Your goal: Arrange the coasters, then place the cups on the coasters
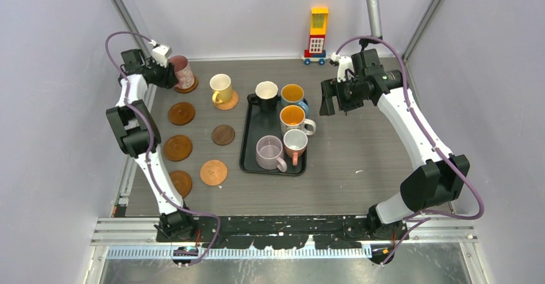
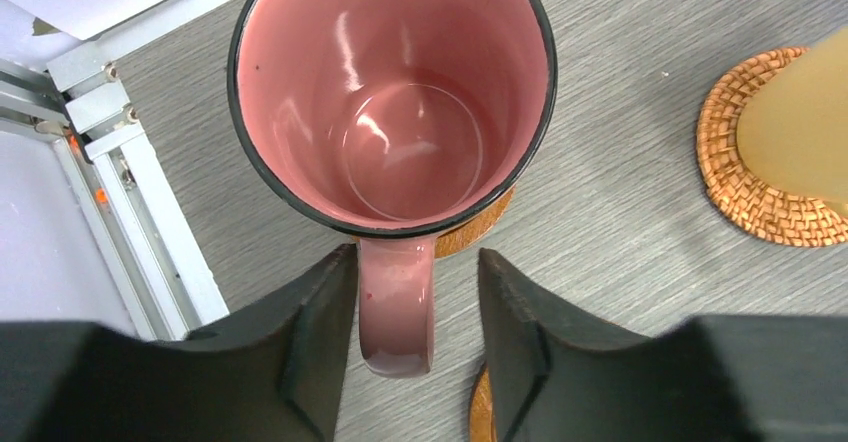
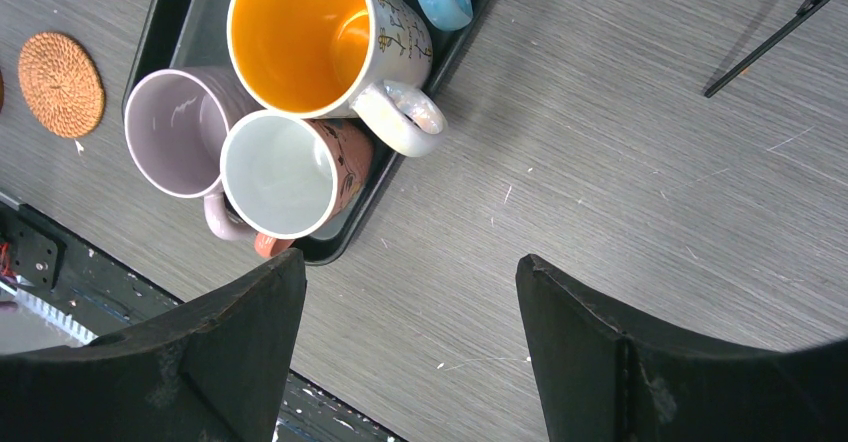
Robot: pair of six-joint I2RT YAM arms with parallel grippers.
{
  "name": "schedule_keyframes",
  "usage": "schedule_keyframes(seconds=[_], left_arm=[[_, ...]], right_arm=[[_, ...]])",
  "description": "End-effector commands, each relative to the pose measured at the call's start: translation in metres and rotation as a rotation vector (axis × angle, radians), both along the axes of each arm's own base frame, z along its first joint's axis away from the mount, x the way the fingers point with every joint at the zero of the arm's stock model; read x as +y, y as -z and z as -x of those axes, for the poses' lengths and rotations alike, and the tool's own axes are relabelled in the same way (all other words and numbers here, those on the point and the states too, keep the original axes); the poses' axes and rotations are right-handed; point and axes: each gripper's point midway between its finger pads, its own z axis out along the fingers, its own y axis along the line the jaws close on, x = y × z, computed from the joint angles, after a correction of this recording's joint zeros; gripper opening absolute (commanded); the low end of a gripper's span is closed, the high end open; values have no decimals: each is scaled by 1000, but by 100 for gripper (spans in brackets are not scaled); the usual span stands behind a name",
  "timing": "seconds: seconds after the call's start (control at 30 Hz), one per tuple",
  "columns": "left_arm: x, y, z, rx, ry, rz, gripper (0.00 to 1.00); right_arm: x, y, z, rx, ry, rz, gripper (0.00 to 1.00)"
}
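- Coasters point(image 1: 177, 148) lie in two rows along the table's point(image 1: 360, 168) left edge; five are bare.
- Pink mug point(image 2: 390, 102) stands on the coaster at the far left corner, yellow mug point(image 1: 221, 88) on the one beside it; five mugs wait in the tray point(image 1: 257, 126).
- Left gripper point(image 2: 415, 262) has its jaws parted either side of the pink mug's handle, not clamping it.
- Right gripper point(image 3: 410, 262) hangs wide open and empty beside the tray's right edge.
- Risk: one finger point(image 2: 320, 312) looks to touch the handle; pulling back askew could drag the mug off its coaster or tip it.
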Motion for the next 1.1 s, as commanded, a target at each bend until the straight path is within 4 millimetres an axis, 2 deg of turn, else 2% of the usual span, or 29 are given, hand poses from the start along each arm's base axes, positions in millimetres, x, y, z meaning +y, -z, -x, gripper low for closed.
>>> schedule_keyframes(seconds=[0.0, 0.03, 0.07, 0.13, 0.17, 0.37, 0.5, 0.63, 0.73, 0.83, 0.97, 1.07], left_arm=[[4, -55, 1, -116, 1, -46, 54], [5, -57, 2, -115, -10, -48, 60], [7, -61, 3, -113, -24, -49, 76], [11, -70, 6, -110, -74, -45, 95], [12, -76, 9, -112, -89, -42, 99], [16, -113, 36, -87, -208, -43, 100], [4, -145, 61, -14, -224, 11, 100], [-17, -177, 87, -34, -226, 51, 100], [-43, -190, 107, -22, -178, -13, 100], [-83, -191, 135, 43, -89, -25, 100], [-140, -173, 175, 130, -45, -18, 100], [-197, -154, 213, 168, 4, -15, 100]], right_arm=[[2, -18, -2, -52, -13, -16, 81], [2, -19, -2, -55, -13, -17, 81], [3, -19, -2, -56, -15, -19, 81], [3, -21, -1, -61, -19, -21, 81], [3, -21, 0, -62, -24, -21, 81], [3, -21, 3, -74, -51, -14, 82], [3, -22, 2, -87, -71, -11, 82], [3, -23, 0, -101, -85, -5, 82], [2, -22, -1, -105, -92, 2, 82], [0, -20, -3, -108, -84, 17, 82], [-6, -17, -3, -115, -68, 24, 82], [-8, -15, 1, -111, -66, 22, 82]])
